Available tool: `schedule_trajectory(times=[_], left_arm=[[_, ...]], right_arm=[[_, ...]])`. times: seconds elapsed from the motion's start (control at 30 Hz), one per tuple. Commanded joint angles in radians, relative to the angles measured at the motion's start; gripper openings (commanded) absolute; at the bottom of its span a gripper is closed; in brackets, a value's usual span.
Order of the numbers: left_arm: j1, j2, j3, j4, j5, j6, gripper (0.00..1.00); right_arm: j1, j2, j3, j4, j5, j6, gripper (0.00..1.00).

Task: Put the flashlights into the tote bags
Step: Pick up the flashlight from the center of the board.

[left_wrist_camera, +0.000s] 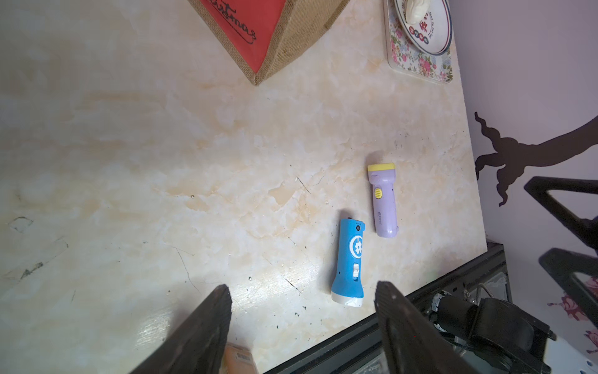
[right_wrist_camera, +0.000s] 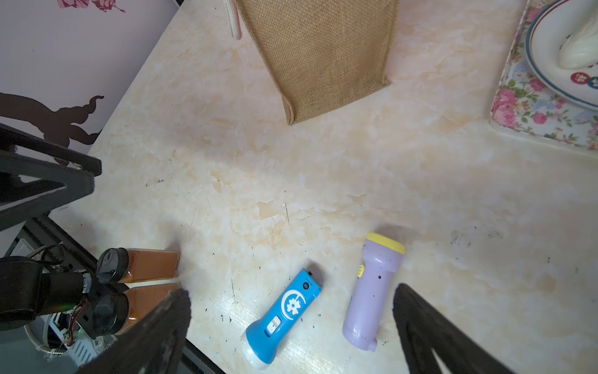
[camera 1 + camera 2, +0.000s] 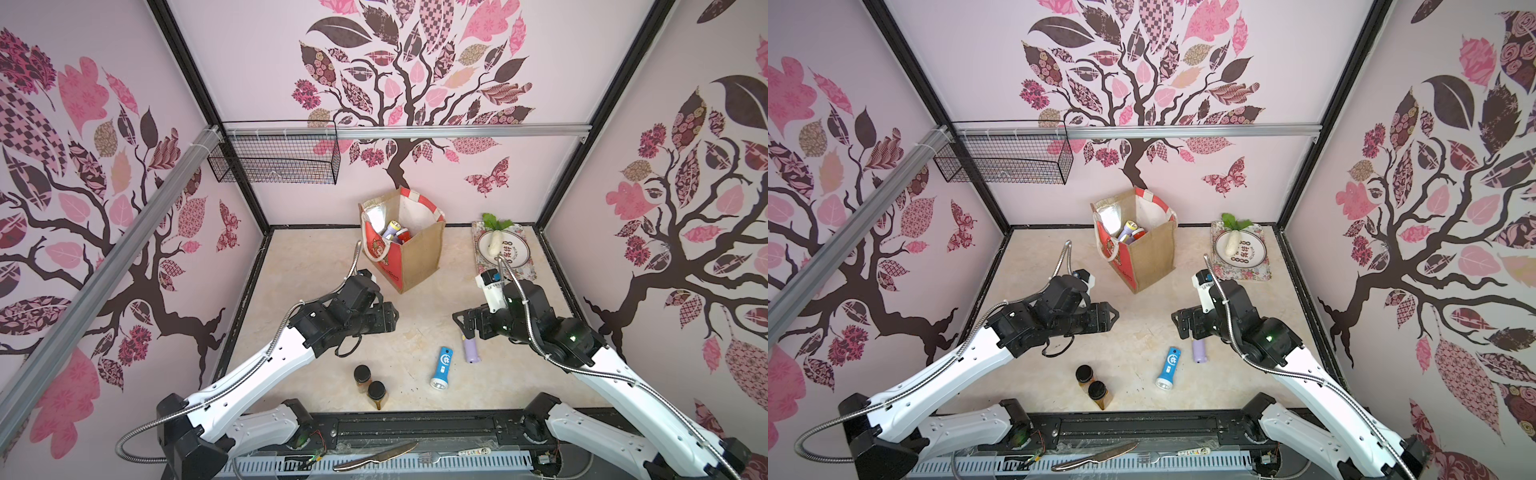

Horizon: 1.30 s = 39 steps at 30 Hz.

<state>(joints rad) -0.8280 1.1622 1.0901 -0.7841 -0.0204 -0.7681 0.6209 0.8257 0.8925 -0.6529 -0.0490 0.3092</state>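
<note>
The right gripper (image 3: pixel 462 322) hangs right of centre in both top views, its jaws spread wide and empty over the head end of the lilac flashlight (image 3: pixel 471 351), probably because that is its nearer pick. The left gripper (image 3: pixel 388 318), left of centre, has its jaws parted around nothing and is on the move, starting to close them. The lilac flashlight lies flat, long axis nearly up-down in the frame, yellow-ringed head toward the top. Just beside it on the left, the blue flashlight (image 3: pixel 442 368) lies almost parallel but reversed, white lens toward the bottom edge. At upper centre the tote bag (image 3: pixel 419 262) stands upright and open-mouthed with flashlights (image 3: pixel 394 230) inside, so drops can go straight down
</note>
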Motion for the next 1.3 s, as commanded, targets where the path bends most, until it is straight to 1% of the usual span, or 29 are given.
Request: schedule_trajectory(times=[0.0, 0.07, 0.13, 0.27, 0.4, 0.5, 0.57, 0.63, 0.77, 1.0, 1.07, 1.17, 1.27], left_arm=[[-0.051, 0.040, 0.010, 0.043, -0.002, -0.044, 0.72], [-0.078, 0.075, 0.009, 0.062, 0.010, -0.046, 0.72], [-0.082, 0.112, 0.012, 0.069, 0.037, -0.037, 0.71], [-0.085, 0.181, 0.012, 0.087, 0.090, -0.020, 0.70], [-0.097, 0.254, 0.021, 0.105, 0.124, 0.001, 0.70], [-0.110, 0.316, 0.033, 0.123, 0.154, 0.028, 0.70], [-0.118, 0.360, 0.053, 0.121, 0.159, 0.046, 0.70], [-0.125, 0.392, 0.068, 0.122, 0.156, 0.060, 0.71], [-0.143, 0.454, 0.074, 0.158, 0.173, 0.086, 0.71], [-0.205, 0.546, 0.137, 0.150, 0.168, 0.142, 0.73], [-0.216, 0.573, 0.154, 0.146, 0.166, 0.148, 0.73], [-0.228, 0.599, 0.162, 0.164, 0.163, 0.147, 0.74], [-0.234, 0.630, 0.176, 0.176, 0.156, 0.140, 0.74]], right_arm=[[0.005, -0.051, -0.040, -0.008, -0.008, 0.045, 1.00], [0.004, -0.088, -0.089, 0.004, -0.015, 0.072, 1.00], [0.005, -0.121, -0.143, 0.049, -0.034, 0.094, 1.00], [-0.007, -0.098, -0.141, 0.069, -0.007, 0.107, 1.00], [-0.045, -0.077, -0.167, 0.100, -0.028, 0.125, 1.00], [-0.110, -0.061, -0.204, 0.152, -0.066, 0.153, 1.00], [-0.191, -0.052, -0.209, 0.164, -0.108, 0.146, 1.00], [-0.253, -0.051, -0.204, 0.165, -0.124, 0.125, 1.00], [-0.262, -0.040, -0.195, 0.186, -0.046, 0.095, 1.00], [-0.321, -0.005, -0.213, 0.232, -0.032, 0.055, 1.00], [-0.346, -0.010, -0.199, 0.210, -0.009, 0.023, 1.00], [-0.351, -0.038, -0.179, 0.188, 0.016, -0.025, 1.00], [-0.351, -0.061, -0.184, 0.182, 0.021, -0.032, 1.00]])
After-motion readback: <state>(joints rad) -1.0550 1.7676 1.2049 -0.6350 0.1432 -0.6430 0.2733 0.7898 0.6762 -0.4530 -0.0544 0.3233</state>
